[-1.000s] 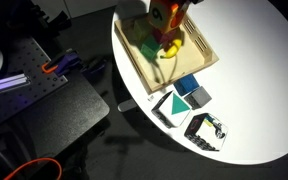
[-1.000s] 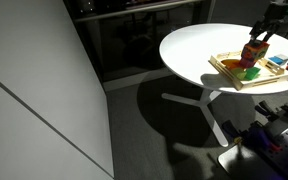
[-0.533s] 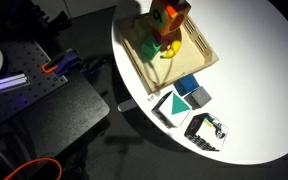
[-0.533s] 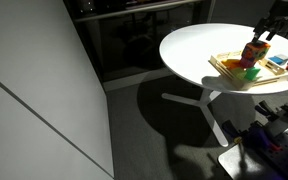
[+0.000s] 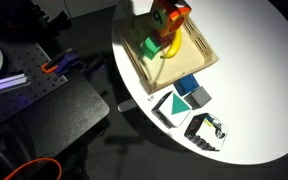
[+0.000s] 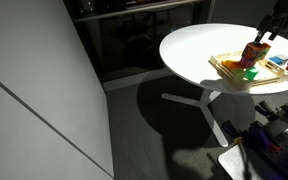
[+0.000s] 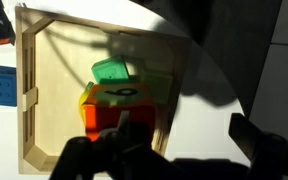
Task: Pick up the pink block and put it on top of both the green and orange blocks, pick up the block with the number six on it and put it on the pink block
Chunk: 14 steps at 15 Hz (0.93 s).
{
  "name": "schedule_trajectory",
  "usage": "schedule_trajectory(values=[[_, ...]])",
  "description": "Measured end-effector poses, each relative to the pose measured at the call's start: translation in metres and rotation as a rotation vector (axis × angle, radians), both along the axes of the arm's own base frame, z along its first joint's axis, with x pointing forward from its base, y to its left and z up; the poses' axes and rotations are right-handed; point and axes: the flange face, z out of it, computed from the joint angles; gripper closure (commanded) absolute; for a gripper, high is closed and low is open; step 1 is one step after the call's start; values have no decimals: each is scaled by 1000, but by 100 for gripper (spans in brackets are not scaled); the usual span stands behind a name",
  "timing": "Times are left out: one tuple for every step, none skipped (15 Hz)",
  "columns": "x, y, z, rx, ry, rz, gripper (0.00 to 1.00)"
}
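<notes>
White round table [image 5: 254,60] fills the right of frame. Wooden tray [image 5: 196,52] sits nr the table's left edge, at top of frame. In the tray: green block [image 5: 149,46] toward the tray's left side, yellow piece [image 5: 166,52] just beside it, orange block [image 5: 171,15] above them, close to the frame's top; face markings too small to read. Outside the tray, toward the table's lower edge: blue block [image 5: 188,85], grey-blue block [image 5: 200,98] next to it, teal-and-white block [image 5: 170,106], then a black-and-white patterned obj [image 5: 209,130], poss. a box. Off-table, left: dark platform [image 5: 54,110], orange cable [image 5: 34,168].
</notes>
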Motion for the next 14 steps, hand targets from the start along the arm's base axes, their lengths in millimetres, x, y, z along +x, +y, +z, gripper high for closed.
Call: schedule_trajectory(values=[[-1, 5, 2, 11, 14, 8, 0], [-3, 10, 4, 20, 30, 14, 0], [-4, 15, 6, 22, 49, 12, 0], [-5, 20, 9, 20, 68, 10, 0], [-5, 25, 11, 11, 84, 4, 0], [-5, 30, 15, -4, 96, -5, 0], [-4, 36, 19, -21, 104, -15, 0], [-2, 43, 22, -44, 108, -27, 0], [0, 50, 27, -67, 109, -40, 0], [2, 58, 31, -91, 108, -52, 0], [3, 65, 36, -113, 105, -62, 0], [5, 72, 39, -130, 101, -72, 0], [6, 78, 43, -143, 97, -79, 0], [7, 82, 45, -153, 94, -84, 0]])
